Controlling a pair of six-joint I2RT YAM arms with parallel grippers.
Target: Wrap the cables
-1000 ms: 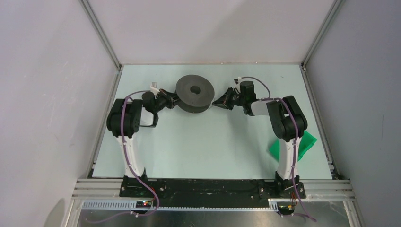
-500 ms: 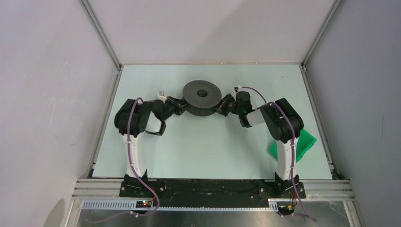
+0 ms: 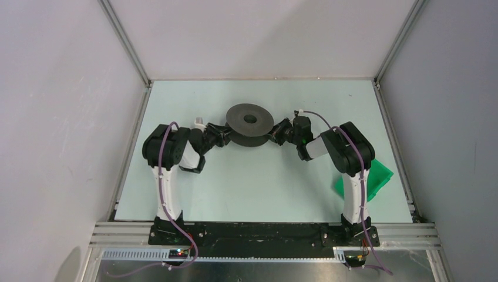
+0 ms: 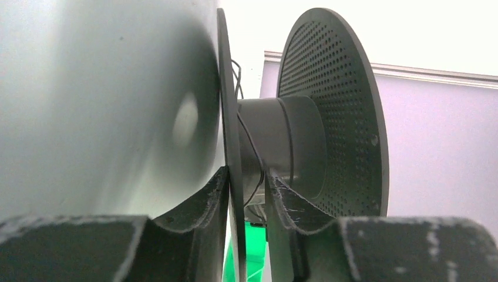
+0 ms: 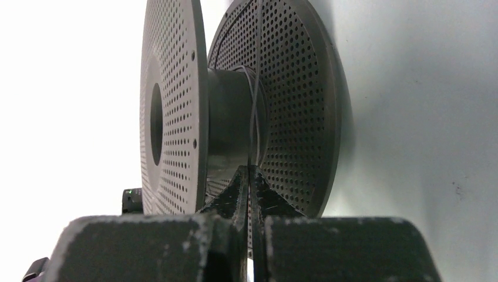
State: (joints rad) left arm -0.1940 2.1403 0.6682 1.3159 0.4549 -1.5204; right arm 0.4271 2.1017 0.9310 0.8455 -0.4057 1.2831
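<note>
The big dark grey spool (image 3: 250,121) is raised off the table at mid back. My left gripper (image 3: 225,134) is at its left rim. In the left wrist view its jaws (image 4: 246,172) straddle the lower flange (image 4: 229,117): one finger touches it and the other stands apart. The thin dark cable (image 4: 251,150) runs through that gap. My right gripper (image 3: 276,135) is at the spool's right rim, between the flanges. Its jaws (image 5: 249,170) are shut on the fine cable (image 5: 256,106), which runs up to the hub (image 5: 226,117).
A green object (image 3: 364,179) lies on the table at the right, behind my right arm. It also shows past the flange in the left wrist view (image 4: 246,261). Enclosure walls stand close on the left, right and back.
The spool was tilted up towards the camera a second ago. It now tilts up less and is a little further right. Both grippers have stayed close to its rim.
</note>
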